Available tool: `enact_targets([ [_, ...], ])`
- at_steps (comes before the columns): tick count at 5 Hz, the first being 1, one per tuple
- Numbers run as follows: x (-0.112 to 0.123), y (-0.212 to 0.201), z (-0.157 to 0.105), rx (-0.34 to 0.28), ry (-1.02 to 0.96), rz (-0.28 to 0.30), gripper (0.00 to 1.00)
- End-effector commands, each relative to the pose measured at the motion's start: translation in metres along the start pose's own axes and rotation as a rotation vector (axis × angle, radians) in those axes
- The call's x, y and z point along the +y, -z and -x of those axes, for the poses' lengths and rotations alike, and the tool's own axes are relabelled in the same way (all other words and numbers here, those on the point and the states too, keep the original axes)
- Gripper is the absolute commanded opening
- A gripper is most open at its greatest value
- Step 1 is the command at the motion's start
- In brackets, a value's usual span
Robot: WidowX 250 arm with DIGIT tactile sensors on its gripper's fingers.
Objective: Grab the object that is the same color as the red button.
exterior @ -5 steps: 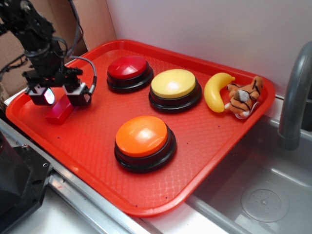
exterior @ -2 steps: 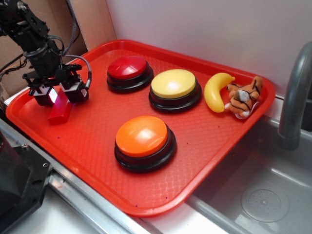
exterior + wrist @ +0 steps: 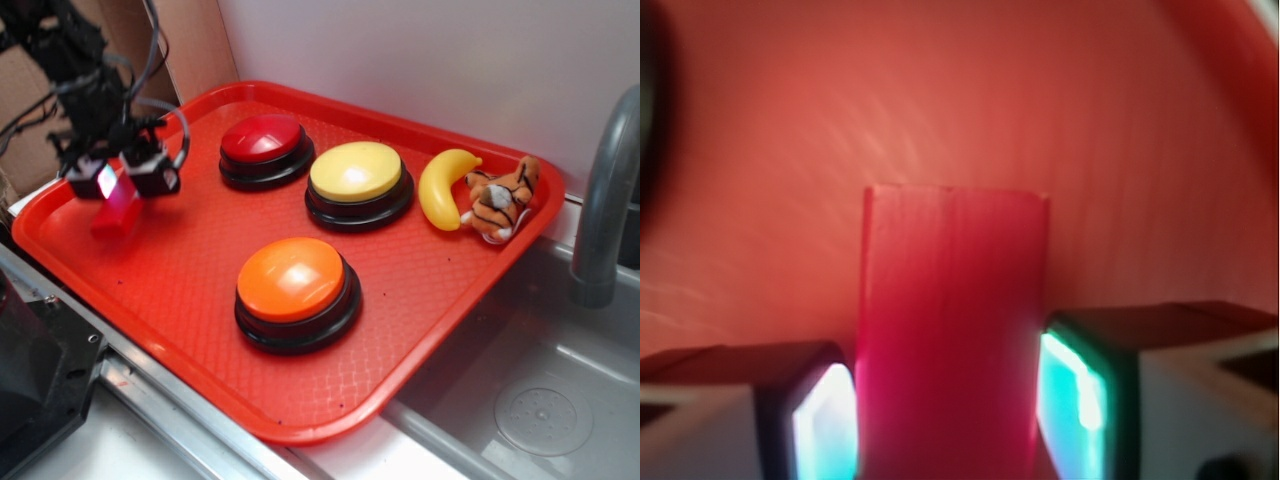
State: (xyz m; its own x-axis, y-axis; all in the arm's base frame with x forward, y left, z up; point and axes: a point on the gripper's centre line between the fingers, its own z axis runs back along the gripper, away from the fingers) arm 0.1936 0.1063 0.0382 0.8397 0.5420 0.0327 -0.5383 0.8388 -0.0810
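Note:
The small red block [image 3: 116, 213] hangs between my gripper's [image 3: 113, 181] fingers at the left end of the red tray [image 3: 420, 300], lifted a little above it. In the wrist view the block [image 3: 952, 330] fills the gap between the two lit pads [image 3: 1075, 395], which press its sides. The red button [image 3: 264, 147] stands on its black base at the tray's back, to the right of my gripper.
A yellow button [image 3: 358, 181] and an orange button [image 3: 296, 290] stand on the tray. A toy banana [image 3: 444, 186] and a small plush tiger [image 3: 503, 200] lie at its back right. A sink [image 3: 540, 400] with a grey faucet [image 3: 605, 190] lies right.
My gripper has risen and shifted slightly left and back, taking the red block up off the tray with it.

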Motion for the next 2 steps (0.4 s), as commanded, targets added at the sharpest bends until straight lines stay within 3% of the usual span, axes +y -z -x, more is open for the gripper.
enact_targets([
  [1, -0.073, -0.112, 0.018, -0.092, 0.275, -0.044, 0.0],
  [2, -0.102, -0.151, 0.037, -0.112, 0.366, 0.029, 0.0],
])
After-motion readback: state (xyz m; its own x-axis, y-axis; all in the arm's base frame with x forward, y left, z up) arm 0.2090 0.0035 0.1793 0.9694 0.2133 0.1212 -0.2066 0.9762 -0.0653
